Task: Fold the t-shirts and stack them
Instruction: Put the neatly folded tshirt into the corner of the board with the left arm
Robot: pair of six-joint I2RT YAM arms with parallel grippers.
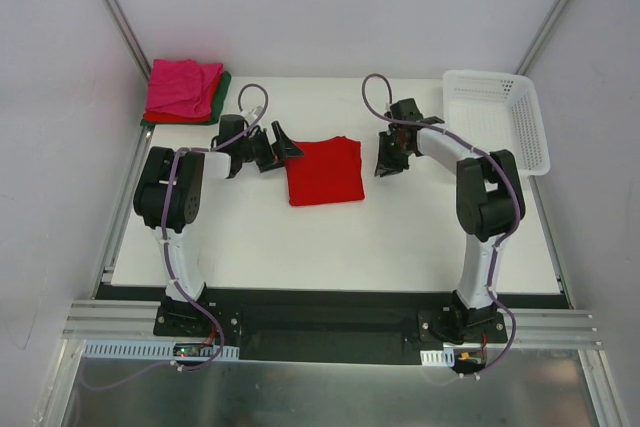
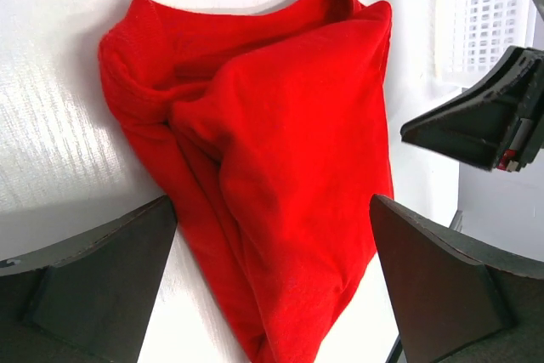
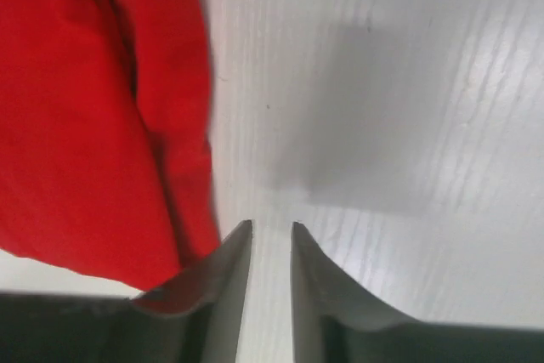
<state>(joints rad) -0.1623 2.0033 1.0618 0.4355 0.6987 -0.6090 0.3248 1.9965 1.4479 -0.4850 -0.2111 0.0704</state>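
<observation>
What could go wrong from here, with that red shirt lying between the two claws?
The folded red shirt looks loosely bunched in the left wrist view, so lifting it by one edge could let the fold fall open. The right gripper is nearly closed beside the cloth, not on it, so it may miss the fabric and nudge it. The open left gripper must carry it to the pink-topped stack at the table's far corner, where a sloppy drop could slide off.

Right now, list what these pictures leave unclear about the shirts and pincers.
- Stack at the far left corner, top view: how many shirts is hidden under the pink top one; only red and green edges show.
- Red shirt, left wrist view: bottom edge cut off.
- Right pincer, right wrist view: narrow gap; nothing seen between the fingertips.
- Left pincer: open, empty.
</observation>
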